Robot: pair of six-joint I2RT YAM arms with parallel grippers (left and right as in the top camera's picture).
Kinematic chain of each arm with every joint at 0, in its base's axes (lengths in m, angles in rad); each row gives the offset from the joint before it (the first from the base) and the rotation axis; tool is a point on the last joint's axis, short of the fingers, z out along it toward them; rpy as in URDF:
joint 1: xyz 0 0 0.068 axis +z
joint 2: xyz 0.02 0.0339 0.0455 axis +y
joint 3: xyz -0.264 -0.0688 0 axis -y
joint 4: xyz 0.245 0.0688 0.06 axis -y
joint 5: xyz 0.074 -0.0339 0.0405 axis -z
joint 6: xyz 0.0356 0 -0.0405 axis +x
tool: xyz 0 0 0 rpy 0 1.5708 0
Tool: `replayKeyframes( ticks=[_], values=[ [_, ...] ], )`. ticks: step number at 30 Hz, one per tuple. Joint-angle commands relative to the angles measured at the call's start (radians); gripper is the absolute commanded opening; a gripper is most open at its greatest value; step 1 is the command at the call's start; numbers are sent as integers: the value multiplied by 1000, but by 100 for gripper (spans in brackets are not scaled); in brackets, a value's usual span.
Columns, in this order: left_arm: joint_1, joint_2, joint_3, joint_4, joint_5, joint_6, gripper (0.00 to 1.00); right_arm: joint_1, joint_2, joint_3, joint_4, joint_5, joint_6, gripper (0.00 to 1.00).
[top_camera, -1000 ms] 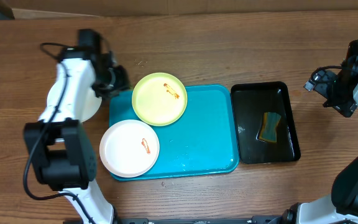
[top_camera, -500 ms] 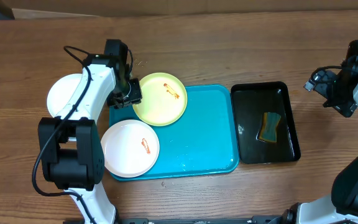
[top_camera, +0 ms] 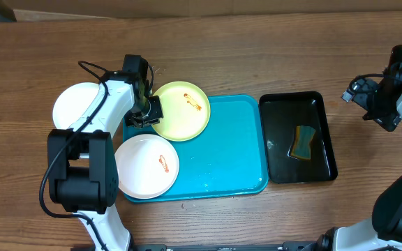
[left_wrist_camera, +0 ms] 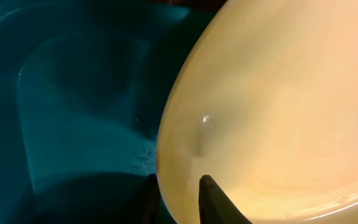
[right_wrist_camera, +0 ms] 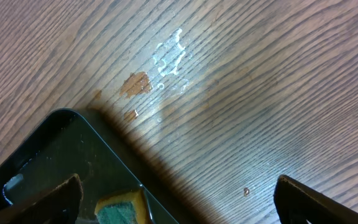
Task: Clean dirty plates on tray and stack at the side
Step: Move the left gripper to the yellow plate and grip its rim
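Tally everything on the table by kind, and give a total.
Round shallow plates: 3 (white plate on the wood, white plate on the tray, pale yellow-green plate)
Rectangular trays: 2 (turquoise plastic tray, narrow black tray)
Sponges: 1 (green-and-yellow sponge)
Total: 6

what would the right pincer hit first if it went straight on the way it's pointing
Likely bare table, just beside the black tray corner; depth is hard to judge.
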Motion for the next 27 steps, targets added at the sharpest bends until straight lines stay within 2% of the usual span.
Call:
replayKeyframes(
  ticks=[1,10,20,27],
  values=[
    [-8,-4,-6,8,51,-3,24,0,-23,7,6,13,4,100],
    [-8,-4,-19,14,50,0,24,0,-23,7,6,13,4,100],
    [-79,-4,-23,21,50,1,8,0,-23,7,6,13,4,100],
    [-192,-4,-23,21,50,1,7,0,-23,7,6,13,4,100]
  ],
)
